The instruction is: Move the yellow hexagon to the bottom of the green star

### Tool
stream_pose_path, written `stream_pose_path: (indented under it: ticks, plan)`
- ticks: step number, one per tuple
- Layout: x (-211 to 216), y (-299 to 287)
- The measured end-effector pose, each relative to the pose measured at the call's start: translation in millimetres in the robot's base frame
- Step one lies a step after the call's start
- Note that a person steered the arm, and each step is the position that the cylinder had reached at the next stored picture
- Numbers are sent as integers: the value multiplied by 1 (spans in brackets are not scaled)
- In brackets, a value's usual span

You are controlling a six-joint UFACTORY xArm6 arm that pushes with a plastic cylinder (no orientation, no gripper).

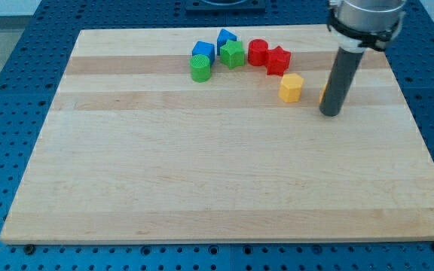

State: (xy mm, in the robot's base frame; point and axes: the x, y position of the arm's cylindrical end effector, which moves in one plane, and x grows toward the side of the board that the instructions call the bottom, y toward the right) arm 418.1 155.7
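The yellow hexagon (291, 87) lies on the wooden board at the view's upper right of centre. The green star (233, 54) sits near the view's top, up and to the left of the hexagon. My tip (331, 113) rests on the board just to the right of the hexagon and slightly lower, a small gap apart from it. A sliver of an orange-yellow block (323, 93) shows behind the rod, mostly hidden.
A green cylinder (200, 68) and a blue block (203, 51) sit left of the star, another blue block (226, 37) above it. Two red blocks (258, 52) (278, 60) lie between the star and the hexagon. The board's right edge (420, 128) is near the rod.
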Motion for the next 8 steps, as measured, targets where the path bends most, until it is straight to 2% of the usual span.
stream_pose_path:
  ticks: [2, 5, 6, 7, 8]
  plan:
    - [0, -52]
    - [-46, -77]
    - [-36, -82]
    - [19, -74]
    - [0, 4]
